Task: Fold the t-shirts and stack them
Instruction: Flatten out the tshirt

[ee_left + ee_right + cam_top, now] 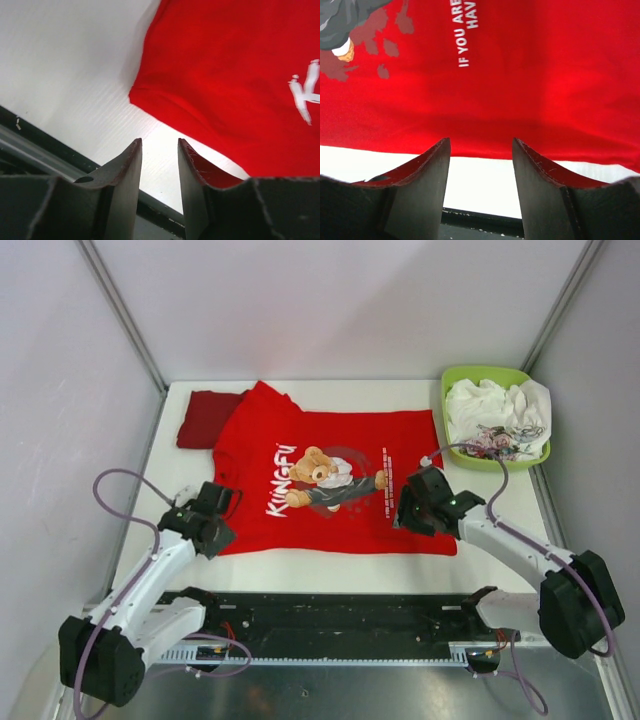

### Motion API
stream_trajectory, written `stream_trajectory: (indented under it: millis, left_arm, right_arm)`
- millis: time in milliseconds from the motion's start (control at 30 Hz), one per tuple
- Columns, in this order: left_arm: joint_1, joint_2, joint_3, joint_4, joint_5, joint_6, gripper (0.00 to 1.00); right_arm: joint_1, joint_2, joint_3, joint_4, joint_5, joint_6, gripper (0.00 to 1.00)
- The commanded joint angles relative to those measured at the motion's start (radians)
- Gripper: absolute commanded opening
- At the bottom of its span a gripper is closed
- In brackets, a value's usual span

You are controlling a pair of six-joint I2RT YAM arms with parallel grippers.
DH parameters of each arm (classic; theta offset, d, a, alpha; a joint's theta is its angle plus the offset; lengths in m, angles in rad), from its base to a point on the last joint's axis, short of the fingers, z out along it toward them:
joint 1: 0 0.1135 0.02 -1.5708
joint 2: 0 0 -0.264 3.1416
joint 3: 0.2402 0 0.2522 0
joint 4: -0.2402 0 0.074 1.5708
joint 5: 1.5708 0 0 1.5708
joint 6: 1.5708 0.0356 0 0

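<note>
Spread flat, print side up, across the middle of the white table (330, 575): bright red cloth t-shirt (365, 435) with a cartoon bear and white "KUNGFU" lettering. Long axis left to right: collar end toward the left, straight hem toward the right. One short sleeve toward the far edge, the other toward the near-left. Lettering turned sideways, running near to far, just left of the bear.

At the far-left corner, touching it: plain darker red t-shirt (203, 418), folded into a small rectangle. Long side left to right, right edge tucked under the bright shirt's far shoulder.

At the shirt's near-left sleeve: left gripper (225, 502). From its wrist camera (159, 142), jaws parted narrowly with only bare table between them. Corner of the red cloth (225, 65) just ahead and to the right of the tips. Contact between the right finger and the cloth impossible to tell.

Over the near-right part of the shirt, close to the hem: right gripper (405, 512). From its wrist camera (480, 142), jaws parted wider and holding nothing. Near edge of the red cloth (520, 90) just beyond the tips, small white print lines farther up, white table in the gap.

At the far-right corner, apart from the hem: lime-green plastic basket (480, 371) holding crumpled white cloth (490, 405).

Along the near edge of the table, between the two arm bases: black rail (330, 615).
</note>
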Motion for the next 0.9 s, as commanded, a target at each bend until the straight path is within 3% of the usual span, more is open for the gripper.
stream_trajectory:
  millis: [0,133,300,433,567,667,733,867]
  left_arm:
    - [-0.037,-0.004,-0.034,-0.055,-0.072,-0.133,0.40]
    - [-0.076,0.053,-0.042,-0.055,-0.064,-0.191,0.49]
    - [-0.130,0.164,-0.006,-0.053,-0.097,-0.243,0.46]
    - [-0.158,0.222,0.046,-0.053,-0.162,-0.236,0.32]
    - [-0.171,0.249,0.130,-0.053,-0.219,-0.159,0.05]
    - [-0.174,0.261,0.186,-0.056,-0.238,-0.103,0.01]
    - [-0.173,0.246,0.177,-0.059,-0.224,-0.110,0.05]
    - [-0.166,0.178,0.042,-0.045,-0.149,-0.214,0.25]
  right_arm:
    - [0.058,0.038,0.058,0.121,0.031,-0.042,0.57]
    - [0.043,0.088,0.094,0.133,0.027,-0.080,0.57]
    - [-0.009,0.121,0.124,0.144,-0.032,-0.119,0.57]
    - [-0.027,0.140,0.143,0.146,-0.056,-0.138,0.57]
    - [-0.031,0.163,0.151,0.161,-0.060,-0.141,0.56]
    - [-0.029,0.180,0.152,0.177,-0.085,-0.137,0.56]
    - [-0.021,0.189,0.153,0.181,-0.086,-0.136,0.56]
    - [-0.002,0.201,0.152,0.176,-0.074,-0.136,0.56]
